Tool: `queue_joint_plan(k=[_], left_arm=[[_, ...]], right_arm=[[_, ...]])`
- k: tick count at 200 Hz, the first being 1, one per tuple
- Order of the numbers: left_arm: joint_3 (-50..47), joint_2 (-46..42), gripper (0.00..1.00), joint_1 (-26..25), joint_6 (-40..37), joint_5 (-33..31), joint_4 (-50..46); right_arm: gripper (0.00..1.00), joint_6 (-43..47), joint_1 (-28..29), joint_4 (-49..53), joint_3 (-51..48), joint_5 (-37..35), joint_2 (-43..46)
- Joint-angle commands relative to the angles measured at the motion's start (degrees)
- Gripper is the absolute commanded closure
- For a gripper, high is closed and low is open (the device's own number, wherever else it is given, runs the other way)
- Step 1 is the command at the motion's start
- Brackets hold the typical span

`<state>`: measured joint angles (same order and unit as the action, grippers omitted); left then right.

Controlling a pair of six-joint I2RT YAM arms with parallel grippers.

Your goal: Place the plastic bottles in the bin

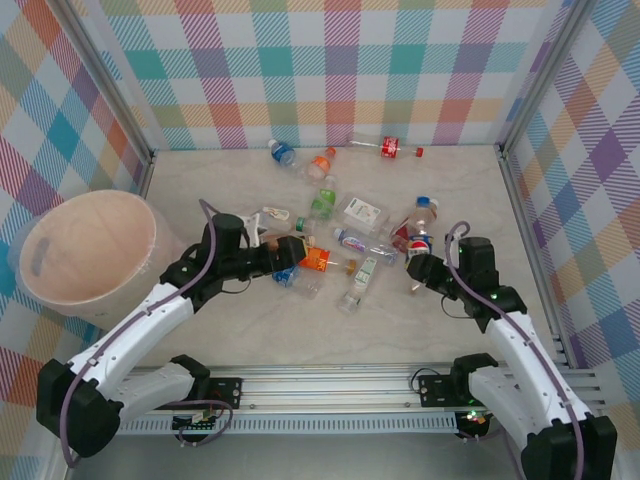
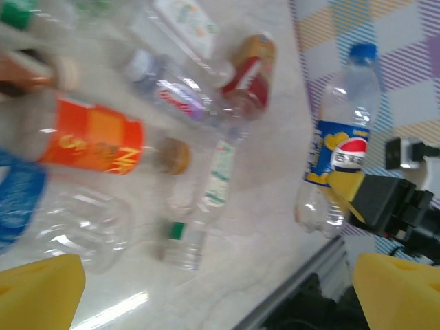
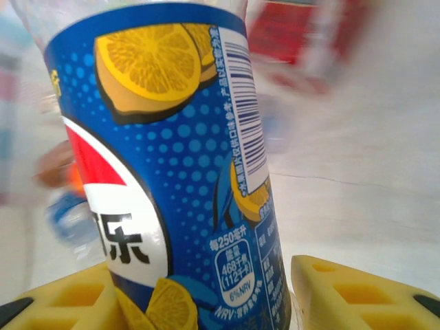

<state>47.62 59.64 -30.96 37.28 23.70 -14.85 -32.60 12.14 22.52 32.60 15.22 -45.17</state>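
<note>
Several plastic bottles lie scattered mid-table. My right gripper (image 1: 416, 264) (image 3: 206, 299) is shut on a blue-labelled cola bottle (image 3: 165, 158) (image 1: 421, 241), which the left wrist view shows tilted upright (image 2: 342, 148) near the right wall. My left gripper (image 1: 290, 262) (image 2: 220, 299) hangs open well above the table with nothing between its yellow fingers (image 2: 38, 292). Next to it lies an orange-labelled bottle (image 1: 317, 259) (image 2: 93, 146), and ahead of it a small clear bottle with a green label (image 2: 206, 206). The pale beige bin (image 1: 100, 230) stands at the far left.
More bottles lie further back: a blue-capped one (image 1: 281, 153), an orange one (image 1: 322, 163), a red-labelled one (image 1: 388, 148) and a green one (image 1: 322, 203). Checked walls close in the back and both sides. A metal rail (image 1: 330, 385) runs along the near edge.
</note>
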Motion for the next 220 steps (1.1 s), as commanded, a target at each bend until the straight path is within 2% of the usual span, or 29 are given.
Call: queue_joint_plan(k=[1, 23, 70, 102, 137, 159, 177, 220], left_arm=[[4.1, 1.2, 0.0, -2.9, 1.3, 3.6, 6.3], [7.5, 3.2, 0.0, -6.3, 0.8, 3.0, 5.3], [14.2, 8.9, 0.0, -12.6, 0.5, -8.1, -0.2], [17.1, 14.8, 0.0, -14.0, 1.4, -8.0, 4.1], [15.3, 15.7, 0.0, -14.7, 3.3, -17.6, 6.0], [16.1, 16.6, 0.0, -14.7, 3.8, -18.9, 5.7], [16.9, 17.2, 0.07, -14.7, 4.5, -18.3, 6.1], [17.2, 16.4, 0.29, -14.5, 5.2, -17.5, 6.7]], right_arm=[[0.53, -1.4, 4.3, -9.8, 2.6, 11.3, -0.7], [0.54, -1.4, 9.3, -14.1, 4.1, 15.0, -3.6], [0.52, 0.5, 18.3, -19.5, 5.9, 16.0, -7.5], [0.51, 2.8, 21.9, -18.4, 8.5, 15.3, -11.5], [0.51, 5.3, 23.7, -18.6, 10.9, 14.4, -14.7], [0.5, 7.6, 25.2, -18.6, 13.1, 15.0, -16.5], [0.49, 9.0, 25.6, -20.1, 13.6, 16.1, -17.3], [0.44, 9.5, 25.6, -23.5, 14.2, 16.1, -17.6]])
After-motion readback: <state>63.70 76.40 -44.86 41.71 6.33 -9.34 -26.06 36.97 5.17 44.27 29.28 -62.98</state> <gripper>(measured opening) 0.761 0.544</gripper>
